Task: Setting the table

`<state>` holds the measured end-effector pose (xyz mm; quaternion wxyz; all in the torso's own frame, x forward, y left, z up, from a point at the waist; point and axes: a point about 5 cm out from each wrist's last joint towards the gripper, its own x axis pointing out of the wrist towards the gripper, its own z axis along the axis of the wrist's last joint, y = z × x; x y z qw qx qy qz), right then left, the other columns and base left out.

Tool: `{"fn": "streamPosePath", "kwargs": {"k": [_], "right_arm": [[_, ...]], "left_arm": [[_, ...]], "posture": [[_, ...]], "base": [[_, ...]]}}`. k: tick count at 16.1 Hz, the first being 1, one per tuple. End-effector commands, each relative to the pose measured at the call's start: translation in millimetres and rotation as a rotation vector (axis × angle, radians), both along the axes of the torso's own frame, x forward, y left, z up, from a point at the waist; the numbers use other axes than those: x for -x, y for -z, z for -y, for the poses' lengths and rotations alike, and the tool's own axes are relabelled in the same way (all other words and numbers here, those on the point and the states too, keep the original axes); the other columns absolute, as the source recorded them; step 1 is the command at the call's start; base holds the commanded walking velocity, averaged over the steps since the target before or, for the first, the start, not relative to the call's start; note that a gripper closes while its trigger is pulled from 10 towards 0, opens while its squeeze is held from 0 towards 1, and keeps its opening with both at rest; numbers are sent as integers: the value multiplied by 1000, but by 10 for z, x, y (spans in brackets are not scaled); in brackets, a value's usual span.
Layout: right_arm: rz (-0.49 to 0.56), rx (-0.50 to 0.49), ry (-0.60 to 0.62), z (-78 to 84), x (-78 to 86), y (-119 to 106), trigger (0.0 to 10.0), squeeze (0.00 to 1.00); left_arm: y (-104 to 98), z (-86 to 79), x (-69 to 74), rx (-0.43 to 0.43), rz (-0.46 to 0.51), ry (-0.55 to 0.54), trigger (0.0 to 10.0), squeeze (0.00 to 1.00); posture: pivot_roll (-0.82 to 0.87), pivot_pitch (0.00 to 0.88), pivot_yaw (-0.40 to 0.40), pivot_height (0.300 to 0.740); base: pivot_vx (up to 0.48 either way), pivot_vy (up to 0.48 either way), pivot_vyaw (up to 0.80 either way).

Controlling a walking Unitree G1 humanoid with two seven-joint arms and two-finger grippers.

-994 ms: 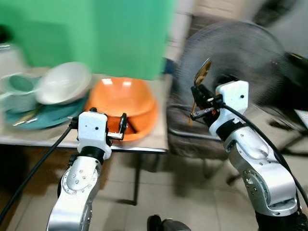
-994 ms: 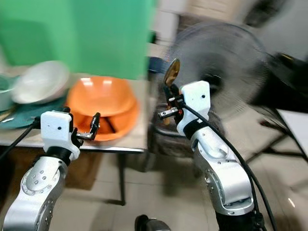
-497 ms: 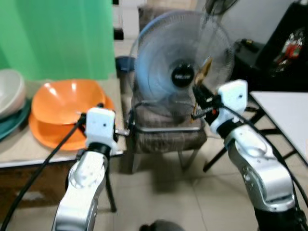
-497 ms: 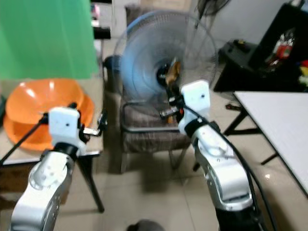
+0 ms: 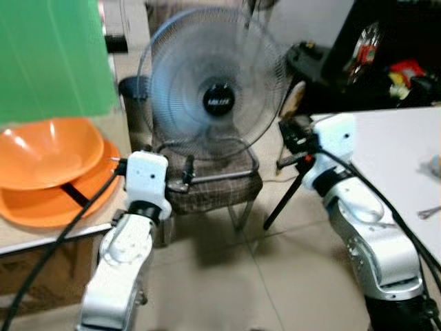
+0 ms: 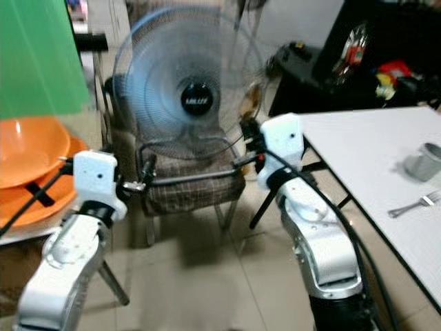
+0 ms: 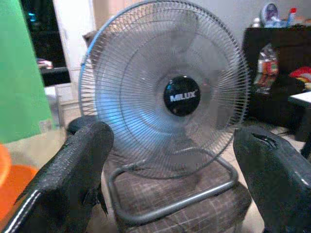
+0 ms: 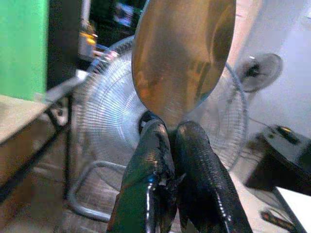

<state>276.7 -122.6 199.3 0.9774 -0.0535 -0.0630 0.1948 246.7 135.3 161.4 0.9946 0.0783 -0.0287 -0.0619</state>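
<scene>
Directly ahead of my arms a fan (image 5: 210,89) stands on a chair (image 5: 207,186), blocking the middle. To my left, stacked orange bowls (image 5: 48,169) take up the near table corner. To my right, the white table (image 6: 386,172) carries a cup (image 6: 422,161) and fork (image 6: 412,203); its near part lies bare. Open floor (image 5: 275,276) lies between chair and white table.

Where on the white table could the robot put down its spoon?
The white table is mostly bare on its near side, left of the fork and the metal cup. The right gripper holds the spoon.
</scene>
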Motion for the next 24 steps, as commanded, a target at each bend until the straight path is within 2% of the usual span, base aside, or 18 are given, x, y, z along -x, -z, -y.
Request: {"fn": "streamPosePath", "kwargs": {"k": [1, 3, 11, 14, 17, 24], "right_arm": [[18, 7, -1, -1, 1, -35, 10000, 0], [-23, 16, 17, 26, -7, 23, 10000, 0], [-40, 41, -4, 31, 5, 31, 10000, 0], [-52, 43, 12, 54, 0, 41, 10000, 0], [-60, 42, 18, 60, 6, 48, 10000, 0], [-71, 58, 34, 86, 10, 68, 10000, 0]], "left_arm": [[2, 27, -7, 9, -4, 10, 10000, 0], [22, 53, -11, 24, -12, 14, 10000, 0], [40, 61, 32, 34, -23, 13, 10000, 0], [34, 99, 45, 46, -26, 47, 10000, 0], [41, 82, 37, 45, -21, 22, 10000, 0], [71, 101, 68, 89, -71, 49, 10000, 0]], "posture": [[60, 0, -120, 740], [56, 0, -123, 740], [55, 0, -141, 740], [50, 0, -138, 740], [49, 0, -137, 740], [51, 0, -136, 740]], "base": [[0, 0, -800], [0, 0, -800], [0, 0, -800], [0, 0, -800], [0, 0, -800], [0, 0, -800]]}}
